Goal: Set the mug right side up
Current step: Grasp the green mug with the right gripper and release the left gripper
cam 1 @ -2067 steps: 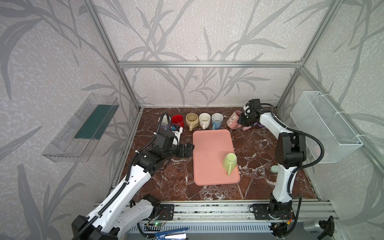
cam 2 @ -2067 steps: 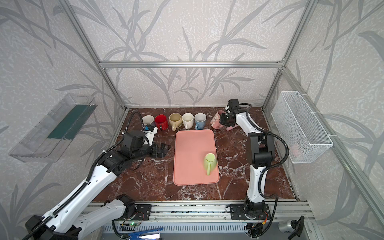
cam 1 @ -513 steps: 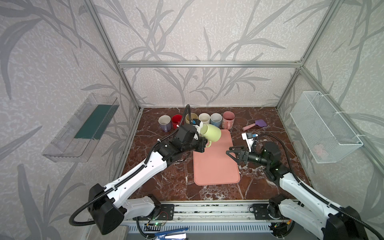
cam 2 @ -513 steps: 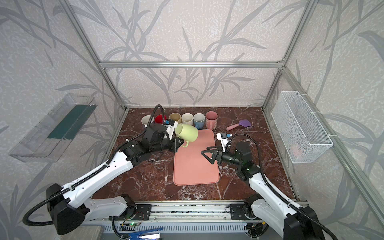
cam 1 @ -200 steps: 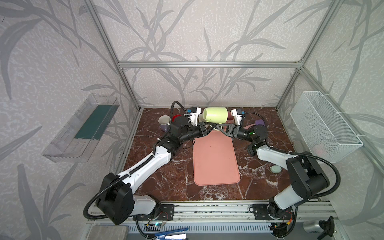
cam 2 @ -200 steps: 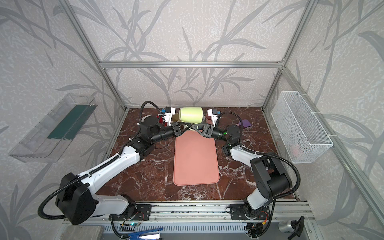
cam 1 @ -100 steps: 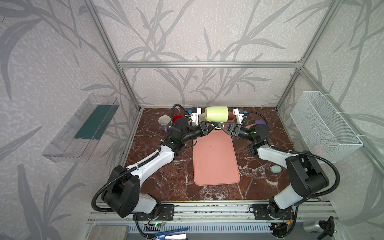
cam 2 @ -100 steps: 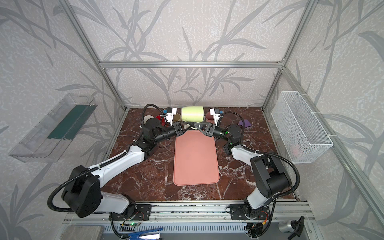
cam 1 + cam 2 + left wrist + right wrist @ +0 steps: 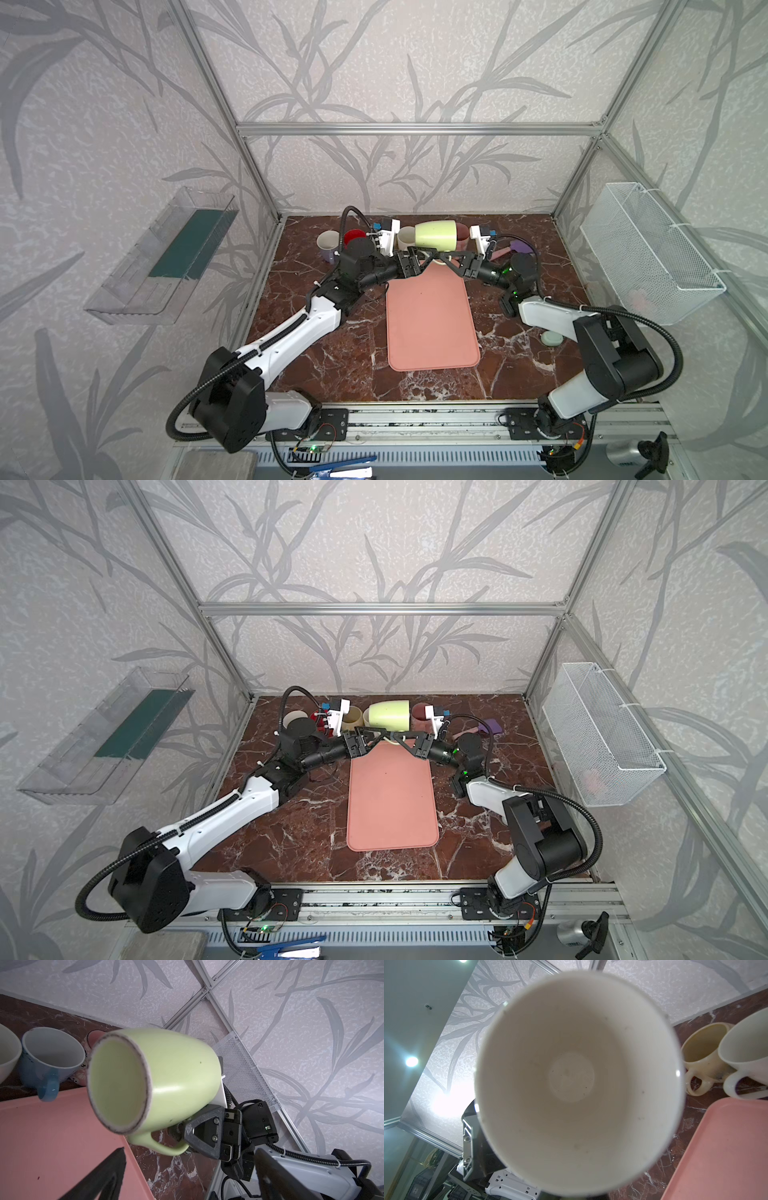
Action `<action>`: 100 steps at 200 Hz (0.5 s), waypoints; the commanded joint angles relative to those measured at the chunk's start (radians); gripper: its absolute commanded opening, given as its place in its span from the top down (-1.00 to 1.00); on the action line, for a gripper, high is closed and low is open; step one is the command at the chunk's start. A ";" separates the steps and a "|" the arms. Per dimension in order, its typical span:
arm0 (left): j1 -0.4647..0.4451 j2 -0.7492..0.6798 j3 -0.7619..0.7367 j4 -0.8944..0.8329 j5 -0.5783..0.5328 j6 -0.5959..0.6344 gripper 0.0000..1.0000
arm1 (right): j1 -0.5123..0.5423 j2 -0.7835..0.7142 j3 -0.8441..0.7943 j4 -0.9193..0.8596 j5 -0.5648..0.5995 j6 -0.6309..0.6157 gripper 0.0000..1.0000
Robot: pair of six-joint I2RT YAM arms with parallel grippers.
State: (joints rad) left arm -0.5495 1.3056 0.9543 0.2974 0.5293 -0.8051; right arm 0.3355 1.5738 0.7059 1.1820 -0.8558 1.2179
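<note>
Filling the right wrist view, mug (image 9: 579,1084) hides the right tool (image 9: 180,1134).

We read no text, label, brand, number or sign in any view.
- Green mug (image 9: 176,1076): plain glaze, no lettering we could find.
- Blue mug (image 9: 49,1064): faint dark marks on outer wall, too blurred for us to read.
- Pink mug (image 9: 80,1079): printed pattern only, no words we could make out.
</note>
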 commanded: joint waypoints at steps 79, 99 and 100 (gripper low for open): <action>0.005 -0.183 0.061 -0.368 -0.187 0.224 -0.99 | -0.096 -0.190 -0.068 -0.163 0.099 -0.146 1.00; 0.005 -0.220 0.076 -0.458 -0.233 0.277 -0.99 | -0.130 -0.221 -0.081 -0.239 0.125 -0.166 1.00; 0.005 -0.222 0.077 -0.463 -0.236 0.280 -0.99 | -0.131 -0.223 -0.081 -0.243 0.126 -0.167 1.00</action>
State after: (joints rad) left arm -0.5495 1.1374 0.9825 -0.0250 0.3714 -0.6224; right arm 0.2375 1.4231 0.6292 0.9676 -0.7807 1.1221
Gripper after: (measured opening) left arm 0.994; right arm 0.158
